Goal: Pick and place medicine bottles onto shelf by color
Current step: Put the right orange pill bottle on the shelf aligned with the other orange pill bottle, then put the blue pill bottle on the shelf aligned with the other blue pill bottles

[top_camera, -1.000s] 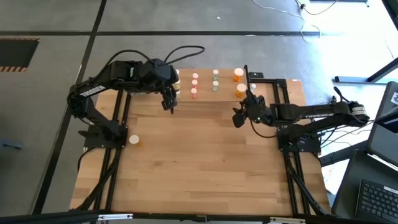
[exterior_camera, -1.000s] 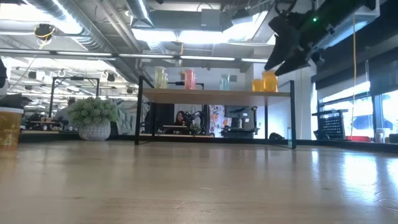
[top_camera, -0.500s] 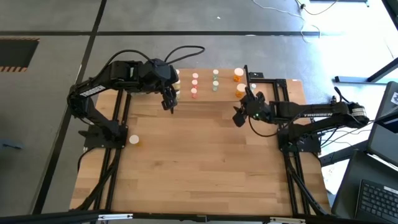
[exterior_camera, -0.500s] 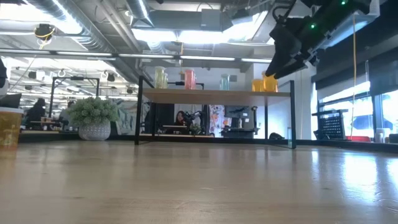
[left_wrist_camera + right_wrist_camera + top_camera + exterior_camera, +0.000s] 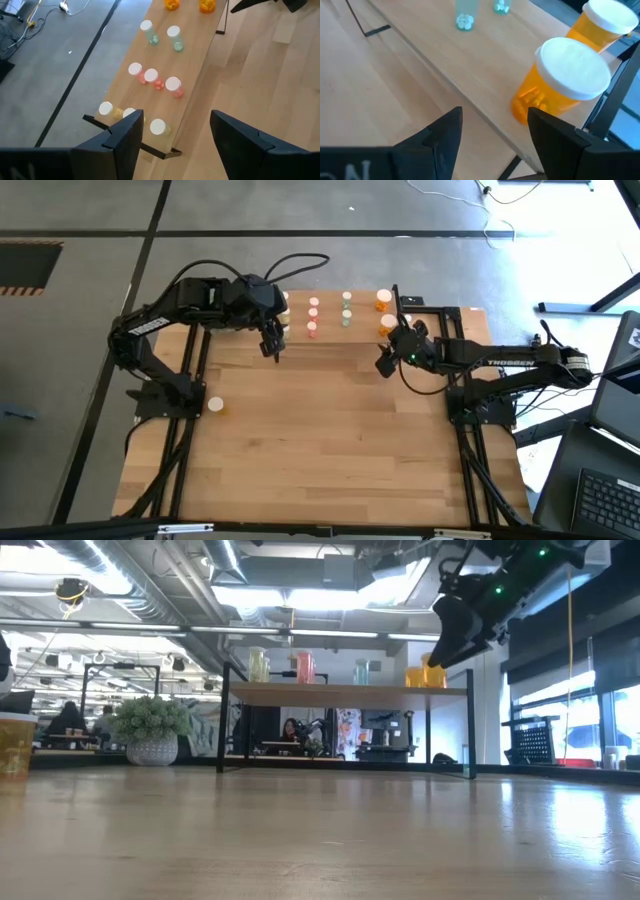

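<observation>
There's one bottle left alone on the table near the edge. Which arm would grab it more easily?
Probably the left. The lone bottle stands on the left side of the table, near that arm's base. The left gripper hangs empty by the shelf, jaws open, while the right gripper is across the table beside the orange bottles.

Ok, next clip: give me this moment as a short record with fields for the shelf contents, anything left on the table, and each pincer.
shelf: along the table's far edge, carrying bottles grouped by color
yellow bottles: three, at the shelf's left end
pink bottles: three, next group along
green bottles: two
orange bottles: two, upright, at the right end
stray bottle: alone on the table near the left arm's base
left pincer: open, empty, by the shelf's left end
right pincer: open, empty, just in front of the orange bottles
</observation>
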Controlling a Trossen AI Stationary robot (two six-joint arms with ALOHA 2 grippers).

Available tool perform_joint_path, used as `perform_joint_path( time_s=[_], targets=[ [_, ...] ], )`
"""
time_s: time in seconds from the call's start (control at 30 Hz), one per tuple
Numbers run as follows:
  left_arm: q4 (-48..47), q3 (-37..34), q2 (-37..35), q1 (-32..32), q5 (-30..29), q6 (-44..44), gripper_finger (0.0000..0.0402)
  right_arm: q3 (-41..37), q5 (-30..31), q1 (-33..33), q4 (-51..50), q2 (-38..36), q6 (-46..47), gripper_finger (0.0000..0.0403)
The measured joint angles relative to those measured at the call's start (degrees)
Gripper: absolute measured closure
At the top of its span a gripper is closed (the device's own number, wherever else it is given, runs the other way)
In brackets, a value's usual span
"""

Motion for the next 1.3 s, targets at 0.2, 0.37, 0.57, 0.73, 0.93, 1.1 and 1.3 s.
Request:
perform_joint_path(
  time_s=[0.2,0.37,0.57,0.73,0.93,1.1,1.3],
  targets=[
    [0.0,0.0,0.0,0.0,0.0,0.0,0.0175,0.0,-0.1,-2.0,0.1,0.0,-2.4,0.0176],
    [0.0,0.0,0.0,0.0,0.0,0.0,0.0177,0.0,-0.1,-3.6,0.4,0.0,-5.3,0.0176],
    [0.0,0.0,0.0,0.0,0.0,0.0,0.0175,0.0,-2.1,-5.9,2.6,0.0,-6.4,0.0176],
    [0.0,0.0,0.0,0.0,0.0,0.0,0.0177,0.0,-2.5,-7.5,5.6,0.9,-8.6,0.0176],
    [0.0,0.0,0.0,0.1,0.0,-0.8,0.0176,0.0,-2.5,-8.7,5.9,2.5,-8.3,0.0176],
    [0.0,0.0,0.0,0.1,0.0,-1.1,0.0176,0.0,-2.5,-8.7,5.9,2.9,-8.3,0.0176],
    [-4.5,0.0,0.0,0.1,-0.4,-7.4,0.0177,1.5,-4.1,-6.9,5.9,0.8,-8.3,0.0176]
  ],
)
